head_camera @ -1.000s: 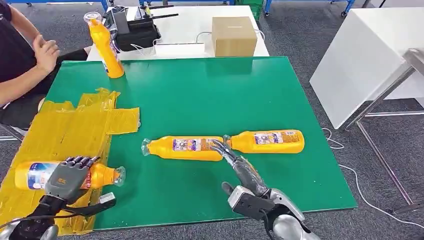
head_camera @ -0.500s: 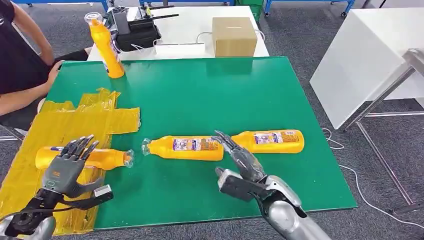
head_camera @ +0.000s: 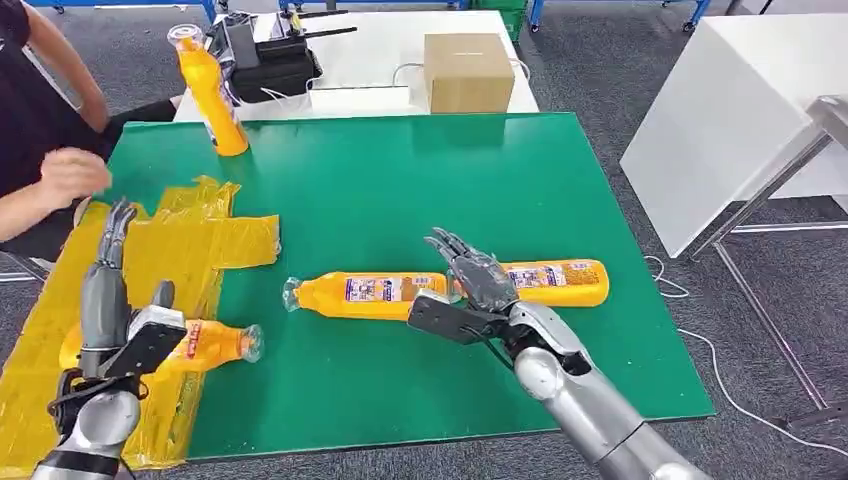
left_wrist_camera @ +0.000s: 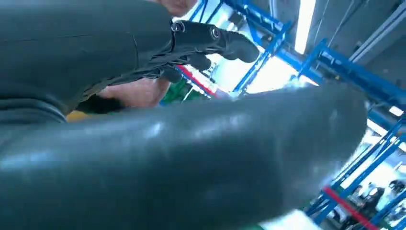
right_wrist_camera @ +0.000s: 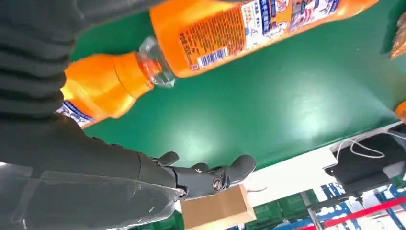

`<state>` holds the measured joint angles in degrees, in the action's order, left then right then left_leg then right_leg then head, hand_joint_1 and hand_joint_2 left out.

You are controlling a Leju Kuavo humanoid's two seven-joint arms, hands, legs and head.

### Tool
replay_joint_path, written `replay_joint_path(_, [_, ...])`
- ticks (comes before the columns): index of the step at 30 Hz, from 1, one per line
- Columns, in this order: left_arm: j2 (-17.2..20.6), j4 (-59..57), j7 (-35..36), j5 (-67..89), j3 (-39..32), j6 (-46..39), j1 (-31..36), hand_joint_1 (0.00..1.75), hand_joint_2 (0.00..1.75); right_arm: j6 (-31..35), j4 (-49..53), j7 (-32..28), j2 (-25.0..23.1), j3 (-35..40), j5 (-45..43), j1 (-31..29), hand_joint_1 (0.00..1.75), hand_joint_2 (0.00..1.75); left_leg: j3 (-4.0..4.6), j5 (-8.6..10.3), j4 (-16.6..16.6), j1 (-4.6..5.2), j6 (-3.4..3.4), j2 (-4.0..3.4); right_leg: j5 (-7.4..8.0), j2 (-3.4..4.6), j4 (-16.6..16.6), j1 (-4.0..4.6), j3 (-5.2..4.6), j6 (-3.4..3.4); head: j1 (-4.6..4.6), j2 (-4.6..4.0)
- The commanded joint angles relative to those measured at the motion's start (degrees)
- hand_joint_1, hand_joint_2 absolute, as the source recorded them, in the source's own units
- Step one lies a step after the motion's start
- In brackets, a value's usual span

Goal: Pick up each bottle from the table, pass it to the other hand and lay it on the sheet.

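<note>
Green table (head_camera: 400, 190), right hand (head_camera: 470, 275) spread above 2 bottles (head_camera: 370, 296)

On my desk (head_camera: 400, 180), the sheet (head_camera: 150, 250) covers the left side; one bottle (head_camera: 205, 343) lies on its near part, behind my raised left hand (head_camera: 105, 290). Two bottles lie end to end near the desk's middle: the left bottle (head_camera: 365, 293) and the right bottle (head_camera: 555, 282), with my right hand (head_camera: 470, 275) above their junction. A fourth bottle (head_camera: 212, 95) stands upright at the far left corner. A box (head_camera: 468, 72) sits on the table behind.
</note>
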<state>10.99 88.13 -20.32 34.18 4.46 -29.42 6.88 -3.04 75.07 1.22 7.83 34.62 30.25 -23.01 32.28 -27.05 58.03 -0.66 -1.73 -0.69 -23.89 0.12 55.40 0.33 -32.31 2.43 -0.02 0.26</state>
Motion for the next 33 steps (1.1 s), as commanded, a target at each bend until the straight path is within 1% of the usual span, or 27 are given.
replay_joint_path(1, [-5.1, 2.2, -1.4, -4.3, -3.6, 1.8, 1.3, 0.00, 0.00, 0.3, -7.5, 0.6, -0.8, 2.3, 0.6, -4.3, 0.00, 1.75, -0.10, 0.01, 0.0, 0.05, 0.04, 0.01, -0.01, 0.02, 0.0, -0.05, 0.06, -0.01, -0.02, 0.00])
replay_joint_path(2, [-6.4, 4.0, -4.0, -9.8, -4.4, 3.9, 1.3, 0.00, 0.00, 0.4, -8.7, 1.5, -1.2, 2.4, 1.6, -5.2, 0.00, 1.75, -0.18, 0.01, -0.1, 0.10, 0.06, 0.03, -0.04, 0.02, 0.1, -0.11, 0.09, -0.02, -0.02, 0.00])
replay_joint_path(4, [-8.0, 8.8, -5.8, -14.1, -4.3, 5.8, 0.3, 0.00, 0.00, 0.0, -13.2, 1.9, -3.0, 2.9, 2.4, -8.1, 0.00, 1.75, -0.17, -0.01, 0.0, 0.12, 0.06, 0.05, -0.06, 0.00, 0.1, -0.13, 0.08, -0.01, -0.02, 0.00])
replay_joint_path(7, [-8.6, 12.2, -6.0, -15.4, -2.7, 6.4, -0.6, 0.00, 0.00, -1.2, -18.0, 1.9, -5.0, 3.9, 2.8, -10.8, 0.00, 1.75, 0.01, -0.05, 0.1, 0.04, 0.02, -0.17, 0.00, 0.20, 0.2, -0.05, -0.13, 0.01, -0.02, 0.00])
replay_joint_path(9, [-8.6, 13.0, -6.2, -15.3, -1.7, 6.3, -0.9, 0.00, 0.00, -2.5, -20.9, 2.0, -6.1, 5.1, 3.2, -11.8, 0.00, 1.75, -0.03, -0.02, 0.0, 0.03, 0.02, -0.14, 0.02, 0.14, 0.2, -0.03, -0.08, 0.00, 0.00, 0.00])
replay_joint_path(10, [-8.5, 13.3, -6.2, -15.7, -1.0, 6.2, -1.0, 0.00, 0.00, -3.2, -23.9, 1.8, -7.1, 6.2, 3.3, -12.6, 0.00, 1.75, -0.12, -0.04, 0.0, 0.07, 0.04, -0.20, 0.00, 0.22, 0.2, -0.08, -0.03, 0.00, -0.02, 0.00])
replay_joint_path(13, [-8.2, 13.1, -6.5, -16.3, -0.6, 5.9, -0.7, 0.00, 0.00, -3.3, -27.5, 1.4, -8.3, 7.7, 3.3, -13.6, 0.00, 1.75, -0.17, -0.03, -0.1, 0.06, 0.06, -0.13, -0.01, 0.16, 0.2, -0.06, 0.01, -0.03, -0.02, 0.00])
replay_joint_path(18, [-8.2, 11.6, -7.1, -17.2, -0.1, 6.2, 0.9, 0.00, 0.00, -4.0, -33.1, 1.5, -10.6, 9.2, 3.3, -15.9, 0.00, 1.75, -0.11, 0.00, 0.0, 0.07, 0.06, -0.04, -0.02, 0.06, 0.2, -0.06, -0.06, -0.02, -0.02, 0.00])
replay_joint_path(23, [-8.5, 10.5, -6.5, -17.1, 1.7, 6.2, 3.2, 0.00, 0.00, -4.8, -38.4, 1.7, -14.6, 10.1, 2.8, -17.9, 0.00, 1.75, -0.05, 0.04, 0.0, 0.08, 0.10, 0.01, -0.03, 0.01, 0.3, -0.08, -0.15, -0.02, -0.02, 0.00])
replay_joint_path(26, [-8.2, 10.3, -6.1, -17.5, 2.3, 5.9, 4.0, 0.00, 0.00, -6.1, -40.1, 2.3, -16.2, 12.4, 3.7, -18.0, 0.00, 1.75, -0.07, 0.06, 0.0, 0.07, 0.13, 0.04, -0.04, -0.03, 0.3, -0.07, -0.13, -0.03, -0.02, 0.00])
replay_joint_path(28, [-7.9, 10.5, -5.5, -18.2, 2.9, 5.6, 4.4, 0.00, 0.00, -7.1, -42.0, 4.0, -16.9, 14.9, 5.2, -18.2, 0.00, 1.75, 0.00, 0.07, 0.0, 0.01, 0.14, 0.01, -0.01, -0.01, 0.3, -0.01, -0.17, -0.03, -0.02, 0.00])
replay_joint_path(29, [-7.9, 10.6, -5.4, -18.2, 3.0, 5.4, 4.4, 0.00, 0.00, -9.4, -43.3, 4.8, -17.1, 16.3, 6.1, -18.5, 0.00, 1.75, -0.02, 0.07, 0.0, 0.01, 0.14, 0.01, -0.02, -0.01, 0.3, -0.01, -0.15, -0.03, -0.02, 0.00])
replay_joint_path(30, [-7.8, 10.6, -5.3, -18.4, 3.2, 5.4, 4.3, 0.00, 0.00, -10.1, -44.5, 5.3, -17.2, 17.8, 7.4, -18.7, 0.00, 1.75, -0.10, 0.06, 0.0, 0.06, 0.15, 0.05, -0.05, -0.04, 0.3, -0.05, -0.10, -0.03, -0.02, 0.00])
replay_joint_path(31, [-7.6, 10.2, -5.2, -18.6, 3.4, 5.2, 4.5, 0.00, 0.00, -11.2, -46.1, 5.3, -17.4, 18.5, 7.7, -18.6, 0.30, 1.75, -0.06, 0.07, 0.0, 0.03, 0.14, 0.04, -0.03, -0.04, 0.3, -0.03, -0.13, -0.02, -0.02, 0.00])
replay_joint_path(32, [-7.5, 9.9, -5.1, -18.9, 3.5, 5.1, 4.6, 0.00, 0.00, -11.4, -46.9, 5.0, -17.4, 18.6, 7.5, -18.3, 1.71, 1.75, -0.12, 0.07, -0.1, 0.07, 0.16, 0.10, -0.06, -0.08, 0.3, -0.06, -0.08, -0.03, -0.02, 0.00])
replay_joint_path(33, [-7.5, 9.7, -5.3, -19.5, 3.5, 5.2, 4.7, 0.00, 0.00, -11.6, -47.6, 4.7, -17.3, 18.9, 7.6, -18.0, 1.75, 1.75, -0.13, 0.08, -0.1, 0.06, 0.15, 0.11, -0.05, -0.09, 0.3, -0.06, -0.06, -0.02, -0.02, 0.00])
